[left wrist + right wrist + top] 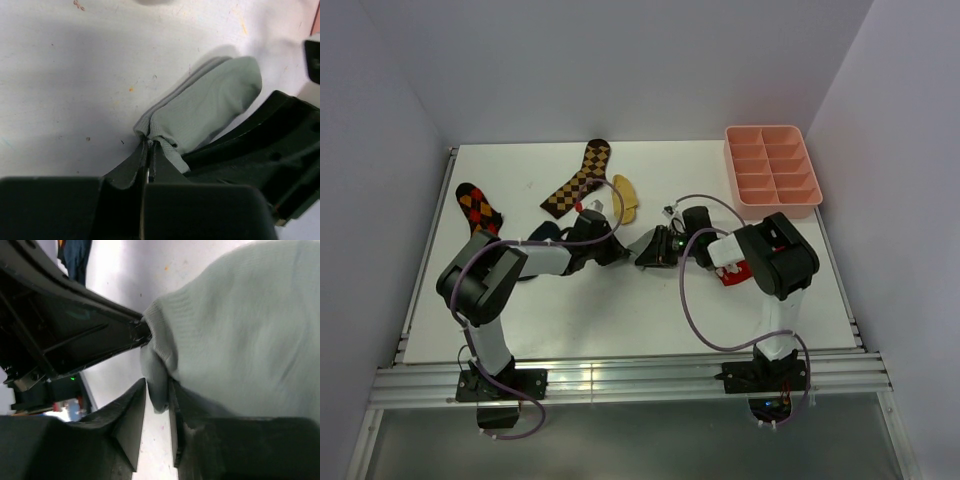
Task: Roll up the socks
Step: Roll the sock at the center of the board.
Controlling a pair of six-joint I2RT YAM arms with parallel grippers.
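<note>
Grey sock [207, 107] is lying on the table [520, 320] mid-scene, between the two claws and bunched into a short, fat shape. Whether it is actually rolling up, I cannot tell. Left gripper [148, 145] is closing tight on the sock's ribbed cuff edge, catching only a thin pinch of fabric. Right gripper [157, 385] is sitting with its jaws slightly apart. A fold of the same sock is hanging loose in the gap, and it is not looking clamped.

Mustard sock [625, 197] is lying farther back. Navy sock [76, 257] is lying off to the left, beyond the left arm. Neither is rolled.

Risks:
- The left pinch is so shallow that the cuff is likely to be slipping out on any tug.
- With the right jaws loose, the bunch could be springing flat again.
- The fold in the right gap could be snagging on a finger and dragging the sock sideways.
- The two claws are working nearly touching, so a finger clash is possible.
</note>
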